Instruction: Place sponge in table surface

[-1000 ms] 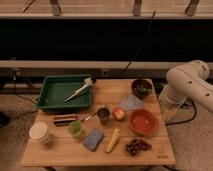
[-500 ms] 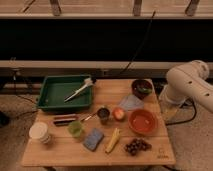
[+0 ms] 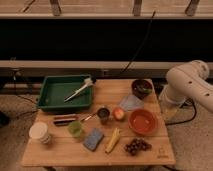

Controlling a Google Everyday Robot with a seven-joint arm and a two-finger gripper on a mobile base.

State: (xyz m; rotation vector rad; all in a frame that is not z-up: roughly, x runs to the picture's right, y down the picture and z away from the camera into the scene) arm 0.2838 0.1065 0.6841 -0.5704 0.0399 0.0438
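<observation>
The tool (image 3: pixel 170 109) is hard to make out. It hangs at the low end of the white arm (image 3: pixel 192 82), just off the short edge of the table (image 3: pixel 55 152), pale against a pale floor. It stands wide, with nothing in its grasp. The arm's upper part is cut off by the picture's border.

Nearest the tool sit the orange bowl (image 3: pixel 143 121) and the dark bowl (image 3: pixel 142 88); what fills the dark one shows only as a greenish smear. The pale cloth (image 3: pixel 131 103) lies between them, a little further from the tool.

The sponge (image 3: pixel 93 139) lies flat on the table, well apart from the tool, beyond the orange bowl and the banana (image 3: pixel 113 140). It rests just beside the green cup (image 3: pixel 75 128); whether the two touch cannot be told.

Past the cloth from the tool come a round reddish fruit (image 3: pixel 119 114) and a dark cup (image 3: pixel 103 114). A thin utensil (image 3: pixel 89 117) beside that cup is too small to name. A dark oblong (image 3: pixel 65 120) further on is also unclear.

Farthest from the tool are the green tray (image 3: pixel 55 95), with a white-headed brush (image 3: pixel 79 90) lying in it, and a white cup (image 3: pixel 39 132). A bunch of grapes (image 3: pixel 136 146) lies near the orange bowl.

Counted: two bowls, three cups, one sponge, one cloth, one tray, one brush, one banana, one bunch of grapes, one round fruit.
</observation>
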